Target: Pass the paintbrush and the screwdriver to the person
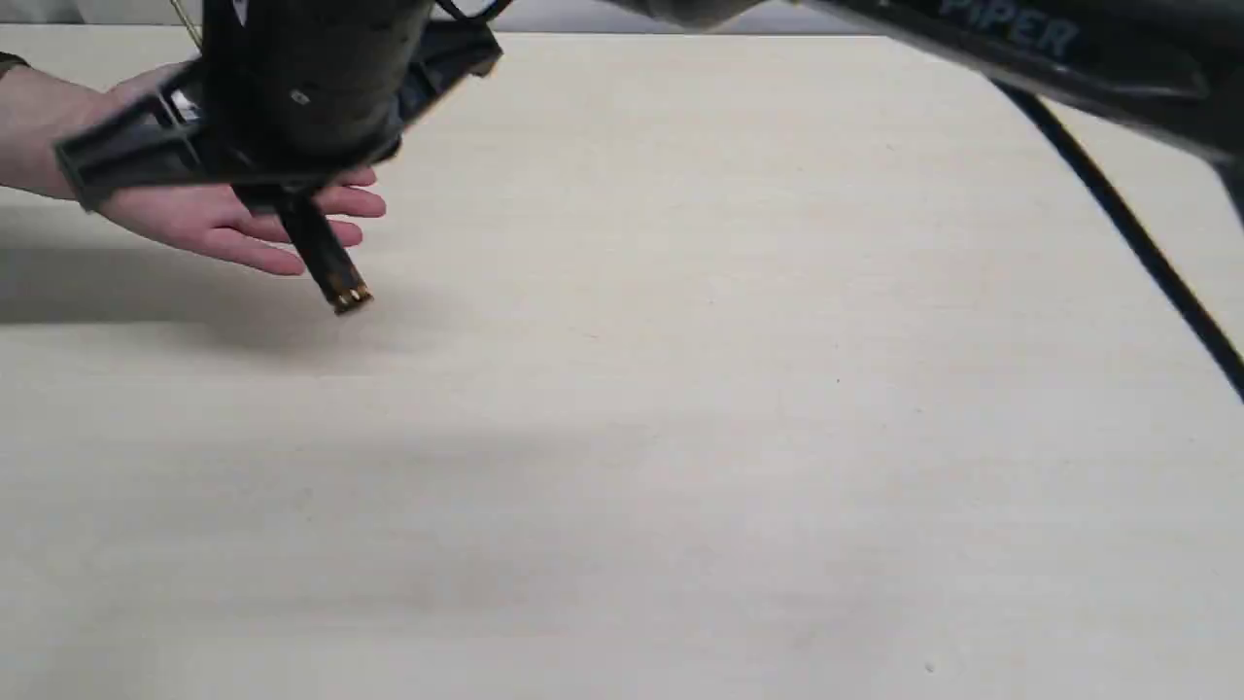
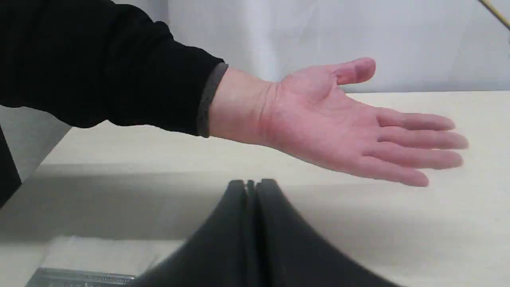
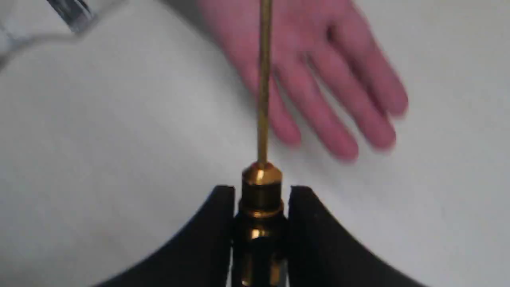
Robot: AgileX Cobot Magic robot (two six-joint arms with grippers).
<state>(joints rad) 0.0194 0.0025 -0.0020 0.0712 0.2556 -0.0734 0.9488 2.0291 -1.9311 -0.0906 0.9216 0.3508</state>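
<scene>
My right gripper [image 3: 261,191] is shut on the screwdriver [image 3: 261,199], with its fingers around the handle just behind the gold collar. The thin shaft [image 3: 263,79] runs out over the person's open palm [image 3: 318,79]. In the exterior view the right gripper [image 1: 282,194] has reached across to the far left, and the screwdriver's handle end [image 1: 340,287] hangs down in front of the person's hand [image 1: 194,219]. My left gripper [image 2: 251,183] is shut with nothing in it, a little short of the open hand [image 2: 338,123]. The paintbrush is out of view.
The pale table [image 1: 680,389] stretches wide to the right and front. The right arm and its black cable [image 1: 1127,224] cross the upper right. A black sleeve [image 2: 99,63] covers the person's forearm. A blurred silver strip [image 2: 79,277] shows beside the left gripper; I cannot tell what it is.
</scene>
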